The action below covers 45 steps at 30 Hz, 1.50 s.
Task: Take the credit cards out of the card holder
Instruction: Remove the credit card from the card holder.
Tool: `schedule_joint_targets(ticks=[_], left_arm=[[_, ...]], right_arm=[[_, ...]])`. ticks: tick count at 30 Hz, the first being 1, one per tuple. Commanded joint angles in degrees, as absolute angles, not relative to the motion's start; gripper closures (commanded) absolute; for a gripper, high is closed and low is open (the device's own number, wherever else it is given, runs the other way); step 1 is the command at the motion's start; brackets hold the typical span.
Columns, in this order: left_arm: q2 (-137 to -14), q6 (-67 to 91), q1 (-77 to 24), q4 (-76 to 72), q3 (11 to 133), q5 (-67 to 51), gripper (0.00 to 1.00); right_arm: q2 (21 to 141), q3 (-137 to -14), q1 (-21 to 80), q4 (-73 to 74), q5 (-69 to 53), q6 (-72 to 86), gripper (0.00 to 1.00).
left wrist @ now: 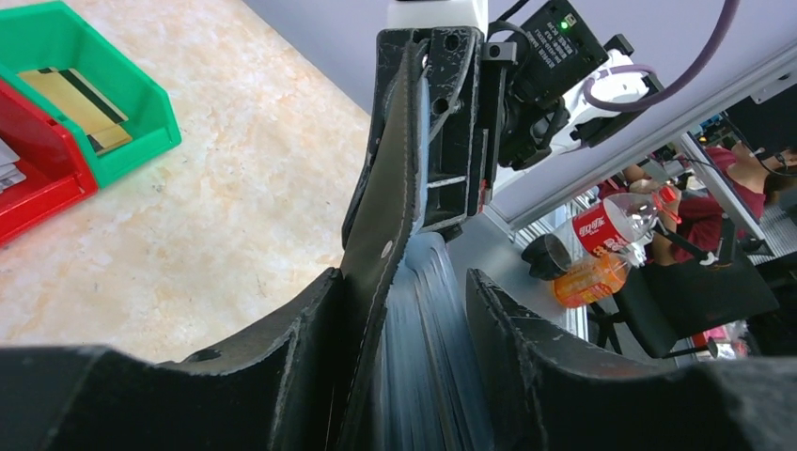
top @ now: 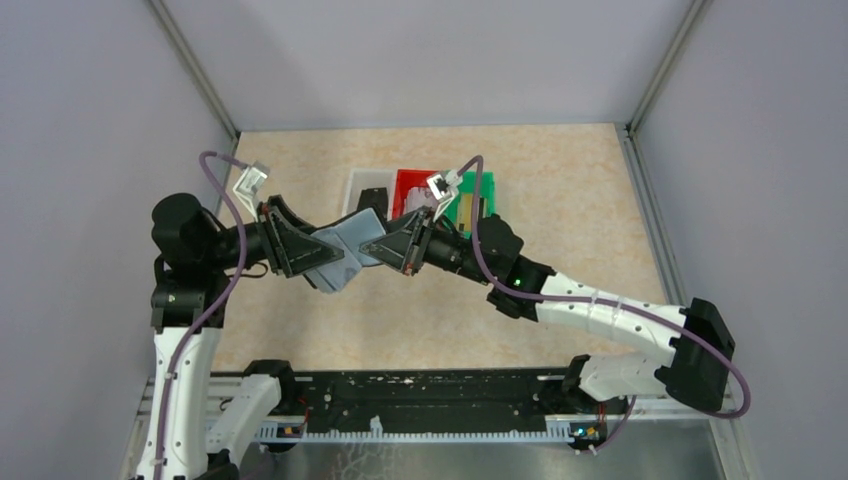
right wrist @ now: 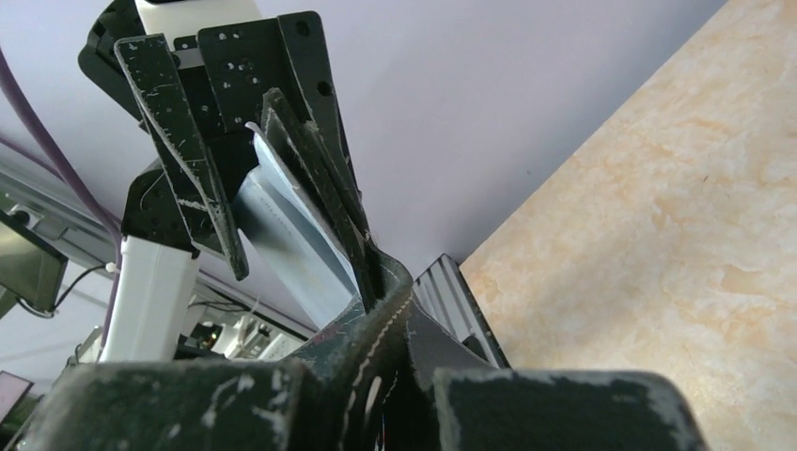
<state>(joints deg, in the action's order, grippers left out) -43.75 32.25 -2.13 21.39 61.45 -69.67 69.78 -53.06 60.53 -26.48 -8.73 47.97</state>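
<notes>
Left gripper [left wrist: 404, 319]: jaws spread, fingers standing either side of a flap of the card holder [left wrist: 390, 188] and its pale plastic sleeves [left wrist: 423, 366]. The flap lay against one finger, while a gap showed between the sleeves and the other finger, so nothing was clamped. Right gripper [right wrist: 376, 366]: jaws pressed together, pinching the stitched black edge of the card holder from the opposite side. The two grippers met nose to nose above the middle of the table [top: 560, 200], and the holder was carried in the air between them, opened out, with its pale plastic sleeves showing between its flaps. Beyond the grippers, at the far side of the table, three bins sat side by side and touching: a white bin [top: 362, 183], a red bin [left wrist: 38, 188] and a green bin [left wrist: 141, 122]. A gold card [left wrist: 70, 99] with a dark stripe lay flat in the green bin. White and grey items lay in the red bin, too little of them showing to identify. Purple cables [top: 215, 290] looped from both wrists.
</notes>
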Motion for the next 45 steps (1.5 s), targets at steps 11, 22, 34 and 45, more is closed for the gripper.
schedule_joint_targets(ticks=[11, 22, 34, 45], left_arm=[[-42.9, 19.8, -2.4, 26.5, 64.0, -72.1, 0.49], [-41.8, 21.1, -2.4, 24.3, 63.0, -74.8, 0.52], [-41.1, 20.3, -2.4, 23.7, 60.9, -75.4, 0.58], [-42.9, 10.4, -2.4, 32.2, 61.2, -77.0, 0.81]], right_arm=[[70.1, -69.8, 60.8, -3.7, -23.4, 32.7, 1.00], [72.3, -80.0, 60.9, 13.1, -27.1, 21.9, 1.00], [76.8, -86.9, 60.9, 20.6, -30.3, 17.1, 1.00], [79.7, -89.3, 61.0, 20.0, -35.8, 17.6, 1.00]])
